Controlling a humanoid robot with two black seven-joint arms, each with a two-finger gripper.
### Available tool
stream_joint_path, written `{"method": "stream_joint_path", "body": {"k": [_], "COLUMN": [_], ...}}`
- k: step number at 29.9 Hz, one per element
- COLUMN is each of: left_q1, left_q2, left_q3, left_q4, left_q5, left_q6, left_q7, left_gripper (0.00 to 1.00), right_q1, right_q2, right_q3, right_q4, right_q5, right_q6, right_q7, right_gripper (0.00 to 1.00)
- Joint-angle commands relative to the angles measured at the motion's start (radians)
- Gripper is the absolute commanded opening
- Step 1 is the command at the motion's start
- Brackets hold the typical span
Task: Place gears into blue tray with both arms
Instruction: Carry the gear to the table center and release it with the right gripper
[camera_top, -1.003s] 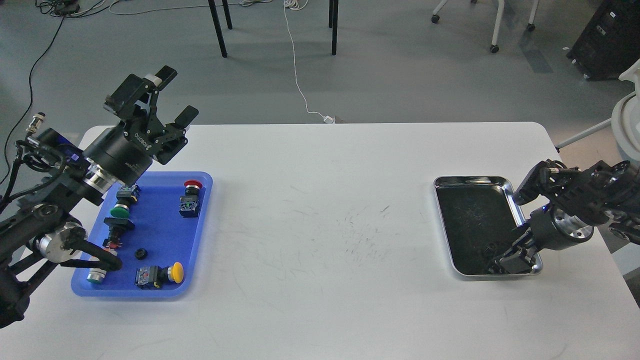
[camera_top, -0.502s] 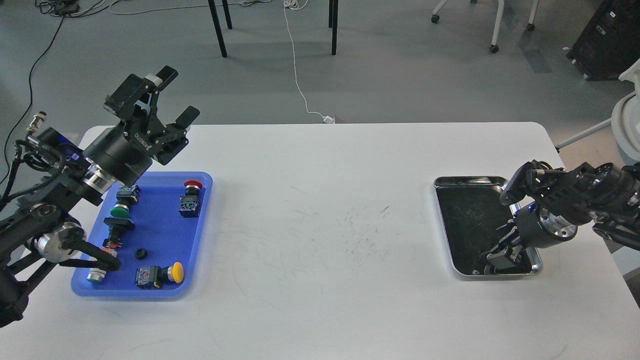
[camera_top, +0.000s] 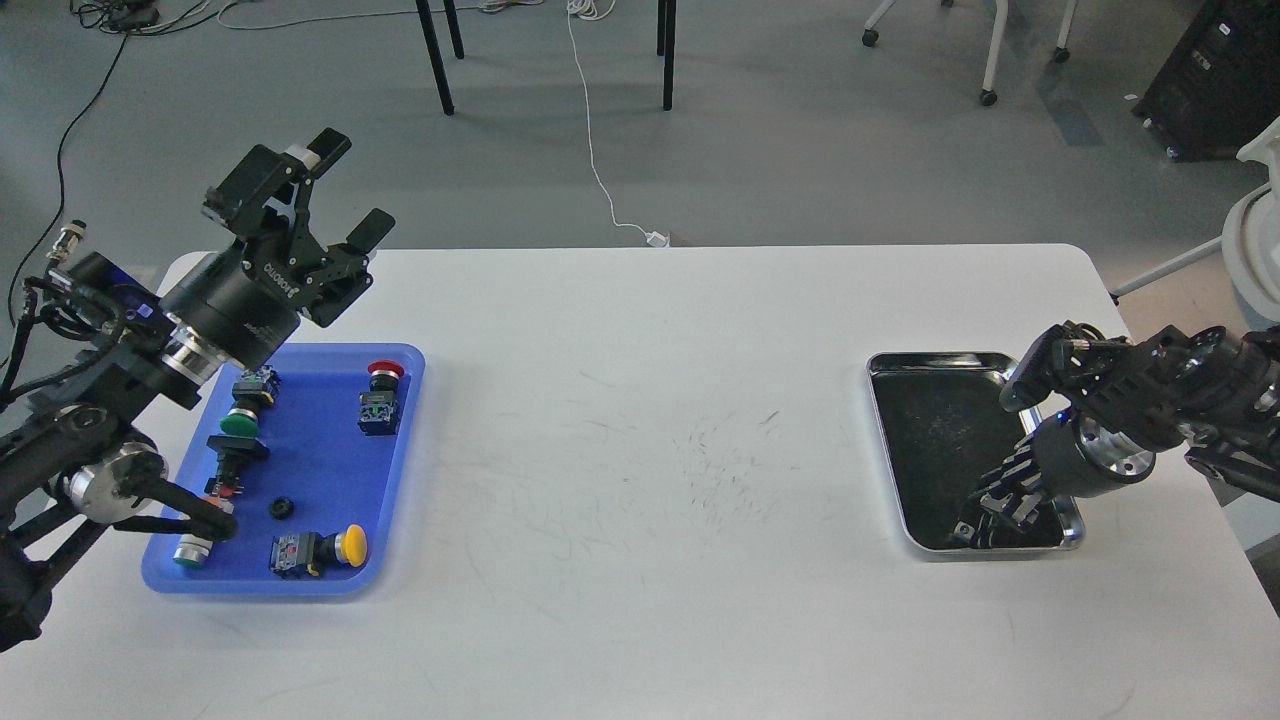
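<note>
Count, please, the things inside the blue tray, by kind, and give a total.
Push-button switches: 5, with a red cap, a green cap, a yellow cap, a silver cap, and one black whose cap colour is not clear.
Gears: 1, the gear.
Total: 6 in the blue tray.

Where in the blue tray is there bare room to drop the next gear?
In the blue tray, the open patch is the middle, bordered by the red-capped switch, the gear and the yellow-capped switch. The left side is crowded: green-capped switch, more switches below it, and the left arm over them.
</note>
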Motion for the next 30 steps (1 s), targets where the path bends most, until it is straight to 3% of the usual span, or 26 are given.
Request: {"method": "stream_joint_path", "body": {"k": [1,11,17,24,30], "left_q1": [0.000,0.000,0.000,0.015,0.026], "left_q2": [0.001,0.002,0.007,0.005,0.007], "left_q3": [0.000,0.000,-0.005,-0.007,-0.014], "left_q4": [-0.001,-0.005,-0.007,-0.007,-0.007], "left_q5": [0.000,0.000,0.000,0.000,0.000], "left_q6": [0.000,0.000,0.000,0.000,0.000], "left_q7": [0.000,0.000,0.000,0.000,0.000], "left_gripper": [0.98,0.98,0.98,0.98,0.98], "right_q1": [0.007,0.136,0.192,0.151,0.105], "right_q2": [0.000,0.023,0.234,0.515,0.624], "right_q3": [0.000,0.032,0.029,0.024,0.003], "right_q4": [0.001,0.064,-0.003,-0.178,-0.217], "right_q5": [0.001,0.056,0.242,0.274,0.277], "right_q6": [0.001,0.001,0.001,-0.027,-0.048], "right_q7": [0.000,0.000,0.000,0.000,0.000], "right_gripper": [0.20,0.21,0.21,0.21,0.21]}}
